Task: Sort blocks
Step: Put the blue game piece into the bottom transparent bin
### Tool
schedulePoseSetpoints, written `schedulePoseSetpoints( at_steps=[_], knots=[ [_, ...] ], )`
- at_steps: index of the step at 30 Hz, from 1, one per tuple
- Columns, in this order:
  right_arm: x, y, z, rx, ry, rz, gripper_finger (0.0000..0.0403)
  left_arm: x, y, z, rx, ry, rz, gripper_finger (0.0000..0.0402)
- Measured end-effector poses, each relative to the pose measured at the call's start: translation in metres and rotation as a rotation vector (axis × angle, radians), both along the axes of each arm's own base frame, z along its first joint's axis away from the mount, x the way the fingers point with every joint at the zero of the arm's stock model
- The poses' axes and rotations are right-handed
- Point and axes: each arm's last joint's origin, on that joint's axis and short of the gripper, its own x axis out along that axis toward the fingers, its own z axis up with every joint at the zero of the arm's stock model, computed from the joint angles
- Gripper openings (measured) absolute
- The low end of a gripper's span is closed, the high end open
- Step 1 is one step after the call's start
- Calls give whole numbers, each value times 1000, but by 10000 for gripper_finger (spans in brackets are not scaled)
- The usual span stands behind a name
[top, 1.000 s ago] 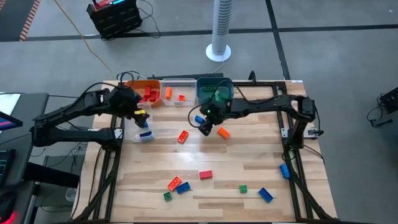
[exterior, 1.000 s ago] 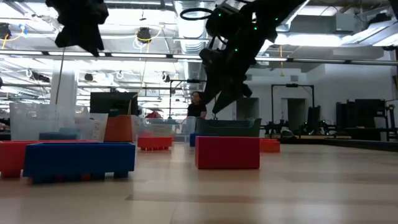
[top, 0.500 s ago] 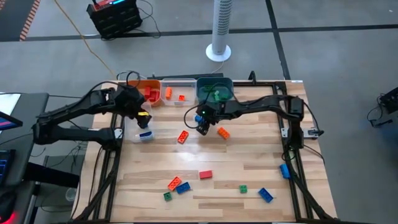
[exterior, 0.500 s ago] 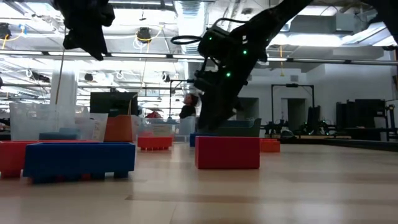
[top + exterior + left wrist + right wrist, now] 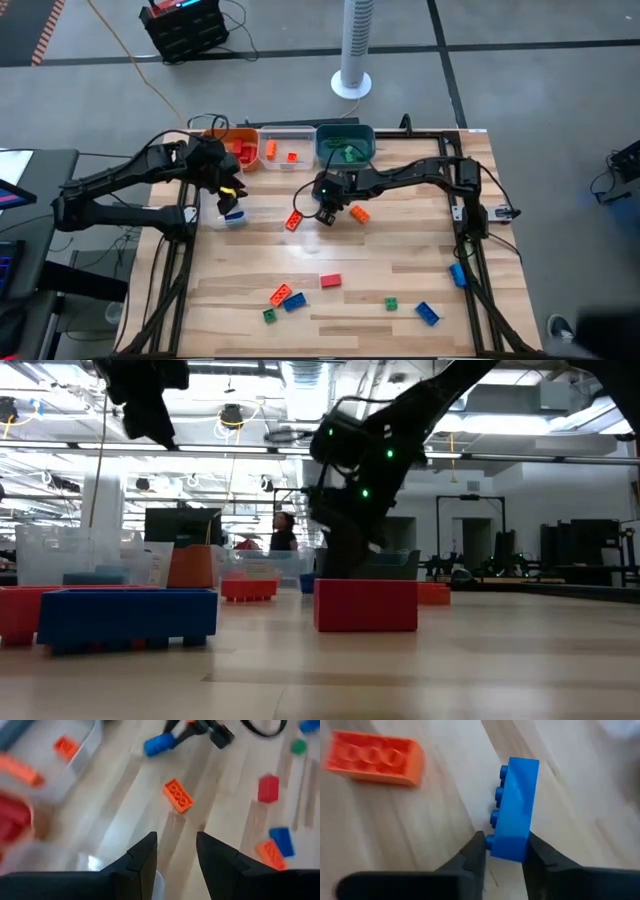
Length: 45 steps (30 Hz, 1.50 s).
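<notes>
Jaws, right gripper (image 5: 502,851): mine, clamped on a blue block (image 5: 514,810) just before the teal bin (image 5: 345,143).
Jaws, left gripper (image 5: 175,851): narrowly parted, empty, near that bin's orange neighbour.
Risk: edge-on grip; block could twist free when lifted.

Three bins are set in a row along the table's (image 5: 400,270) far edge: an orange bin (image 5: 240,137), a clear bin (image 5: 285,140) and a teal bin (image 5: 345,135). Beyond it, a white tower fan (image 5: 353,50) and a black case (image 5: 185,25) are seen on the grey floor. A person (image 5: 283,532) is visible far behind.
</notes>
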Motion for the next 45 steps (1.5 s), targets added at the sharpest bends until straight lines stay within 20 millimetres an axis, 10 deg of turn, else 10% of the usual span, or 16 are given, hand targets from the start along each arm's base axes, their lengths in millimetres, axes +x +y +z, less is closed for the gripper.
schedulePoseSetpoints(
  at_steps=[6, 14, 19, 45],
  knots=[
    [2, 0, 40, -55, -50, 90, 44, 6, 2, 4, 150, -40, -142, 133],
    [-5, 15, 142, -208, -245, 369, 57, 14, 5, 13, 251, -145, -190, 189],
    [-2, 10, 172, -235, -378, 410, 58, 29, 10, 14, 293, -192, -203, 240],
    [2, 16, 187, -196, -447, 472, 59, 79, 3, 10, 475, -285, -356, 279]
  ],
)
